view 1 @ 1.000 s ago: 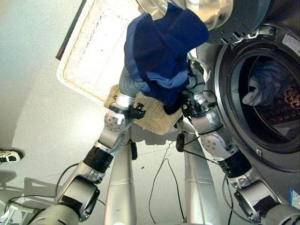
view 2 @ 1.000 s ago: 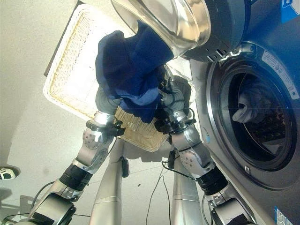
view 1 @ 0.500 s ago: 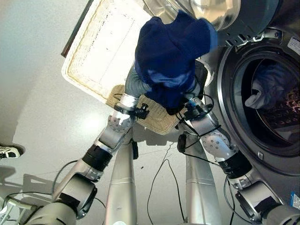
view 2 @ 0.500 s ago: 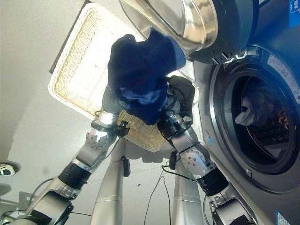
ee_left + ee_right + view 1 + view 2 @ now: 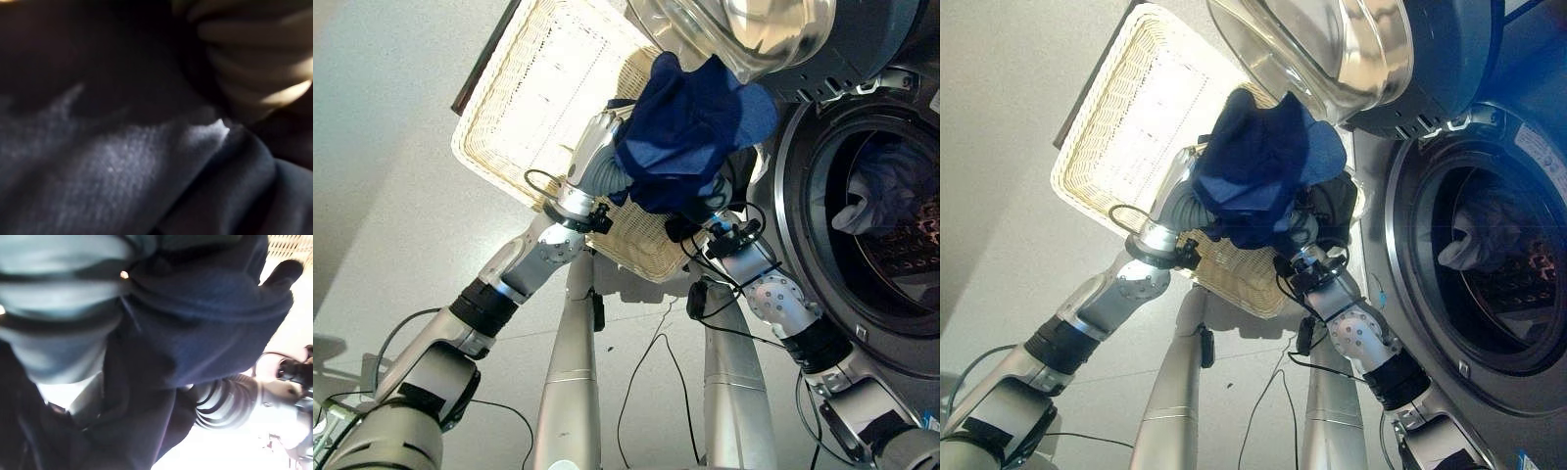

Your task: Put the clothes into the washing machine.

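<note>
We carry the navy garment (image 5: 690, 132) bundled between left hand (image 5: 607, 162) and right hand (image 5: 1332, 201), fingers hidden so each hand's grip cannot be told, above the wicker basket (image 5: 529, 98), beside the washer drum (image 5: 886, 230), ready for loading.

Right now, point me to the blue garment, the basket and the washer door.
blue garment (image 5: 690, 132), left eye view, middle of the bundle.
basket (image 5: 499, 127), left eye view, bare woven wall.
washer door (image 5: 1332, 49), right eye view, glass bowl.
</note>
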